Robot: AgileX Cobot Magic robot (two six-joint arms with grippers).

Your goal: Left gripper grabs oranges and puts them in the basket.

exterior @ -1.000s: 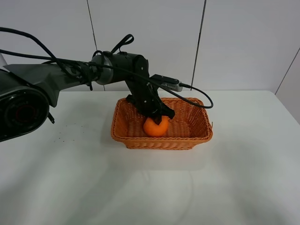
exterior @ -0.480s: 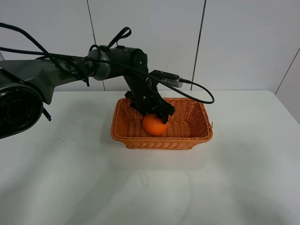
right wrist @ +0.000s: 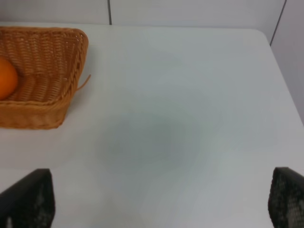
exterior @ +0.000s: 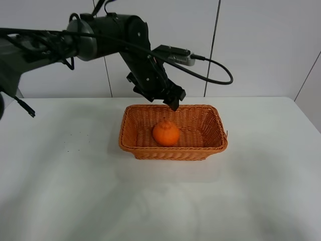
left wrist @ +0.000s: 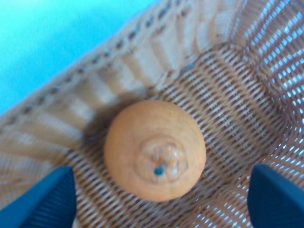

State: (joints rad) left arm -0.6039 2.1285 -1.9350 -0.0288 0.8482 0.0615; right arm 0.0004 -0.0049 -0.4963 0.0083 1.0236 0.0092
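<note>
The orange (exterior: pixel 166 132) lies upright inside the wicker basket (exterior: pixel 210 143), left of its middle, stem neck up. It also shows in the left wrist view (left wrist: pixel 155 149) on the basket's woven floor (left wrist: pixel 228 114). My left gripper (exterior: pixel 170 100) is open and empty, raised above the basket's back rim and clear of the orange; its fingertips (left wrist: pixel 47 197) frame the fruit from above. My right gripper (right wrist: pixel 161 204) is open and empty over bare table, with the basket (right wrist: pixel 61 71) and the orange (right wrist: pixel 7 78) off to its side.
The white table (exterior: pixel 75 191) carries only the basket. A black cable (exterior: pixel 215 73) loops off the left arm behind the basket. A white panelled wall stands at the back.
My left gripper let go of the orange inside the basket and rose up and back above the rim. The orange stays on the basket floor.
</note>
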